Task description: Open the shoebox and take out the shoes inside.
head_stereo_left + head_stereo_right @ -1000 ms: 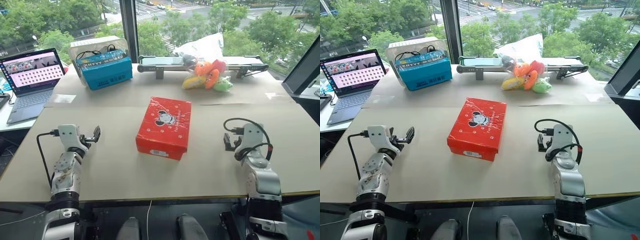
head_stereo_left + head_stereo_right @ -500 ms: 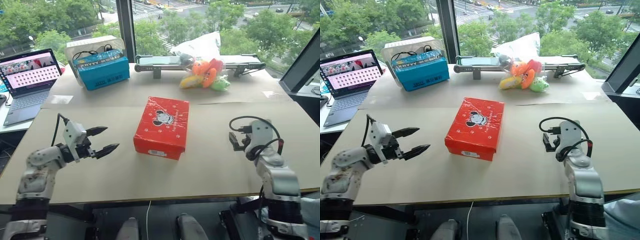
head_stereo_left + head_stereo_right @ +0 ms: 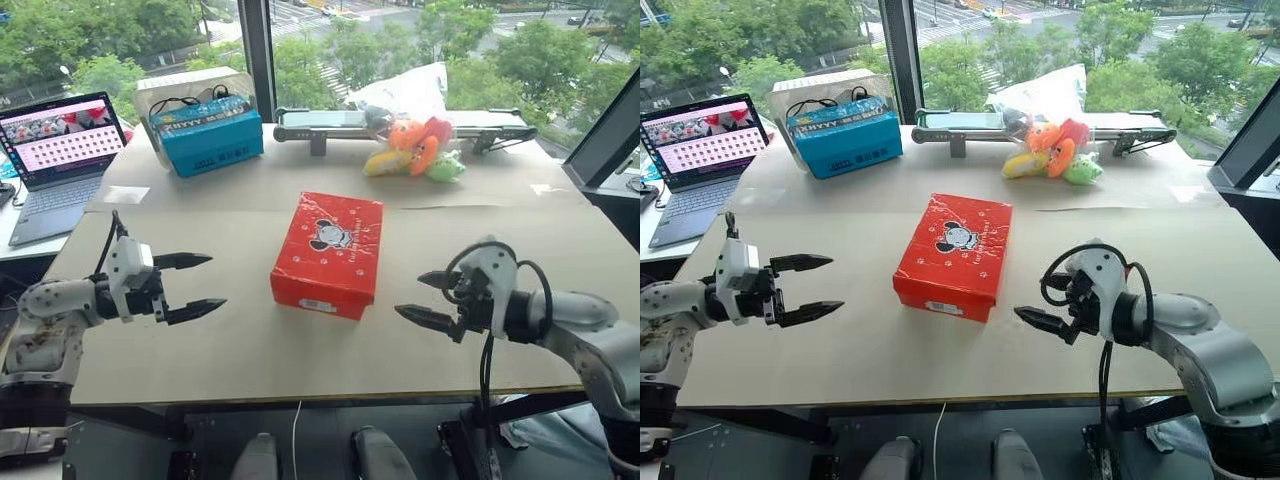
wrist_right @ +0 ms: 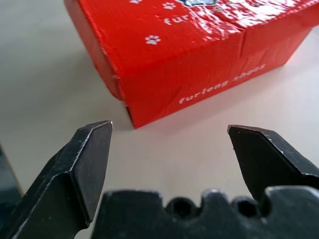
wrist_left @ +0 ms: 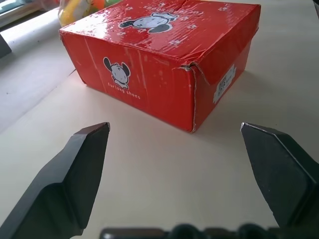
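The red shoebox [image 3: 328, 253] lies shut in the middle of the table, its lid with the cartoon mouse facing up and its barcode label on the near end. The shoes are hidden inside it. My left gripper [image 3: 215, 281] hovers left of the box, open and pointing at it with nothing between its fingers; in the left wrist view the shoebox [image 5: 164, 55] stands a short way beyond the fingertips. My right gripper [image 3: 410, 294] is open to the right of the box's near corner and points at it; the shoebox [image 4: 199, 50] is close ahead, untouched.
At the back stand a blue box [image 3: 210, 137] with cables on top, an open laptop [image 3: 60, 150] at the far left, a long black-and-grey device [image 3: 330, 124], and orange, yellow and green plush toys [image 3: 412, 148] by a plastic bag. The table's front edge [image 3: 300, 396] is near.
My right arm has swung inward and turned its gripper from pointing mostly down to pointing left at the box. The left gripper has also moved and turned toward the box.
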